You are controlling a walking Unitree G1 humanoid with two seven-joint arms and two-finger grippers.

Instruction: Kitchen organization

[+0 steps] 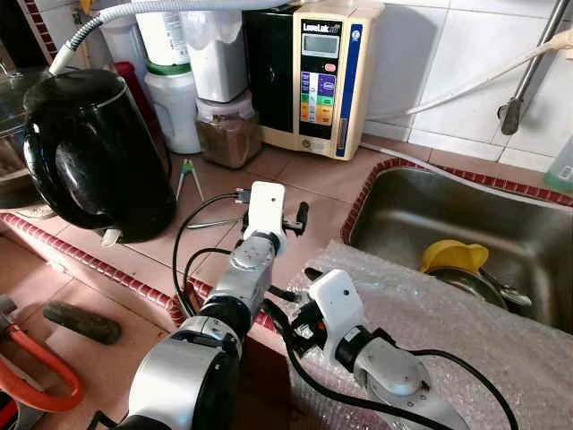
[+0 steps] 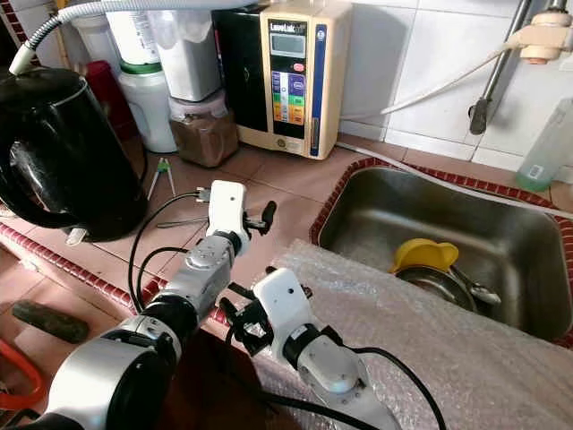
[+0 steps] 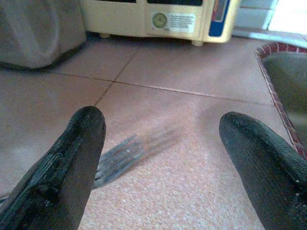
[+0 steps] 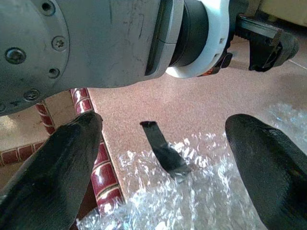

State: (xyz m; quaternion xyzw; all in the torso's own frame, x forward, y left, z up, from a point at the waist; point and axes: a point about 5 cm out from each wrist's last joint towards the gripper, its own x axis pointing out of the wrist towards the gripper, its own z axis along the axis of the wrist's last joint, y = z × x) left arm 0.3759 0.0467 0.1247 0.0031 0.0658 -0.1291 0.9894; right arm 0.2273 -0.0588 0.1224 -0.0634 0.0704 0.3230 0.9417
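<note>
The left gripper (image 3: 160,158) hovers low over the pink tiled counter (image 3: 192,86), fingers spread apart, with a metal fork (image 3: 117,158) lying just before its left finger. The right gripper (image 4: 163,163), also spread, hangs above crinkled clear bubble wrap (image 4: 201,201) beside the steel sink (image 1: 501,215)

black kettle (image 2: 63,152) left | yellow lid (image 2: 425,255) in sink (image 2: 376,202)

A black kettle (image 1: 94,152) stands left of the water ionizer (image 1: 313,76).
</note>
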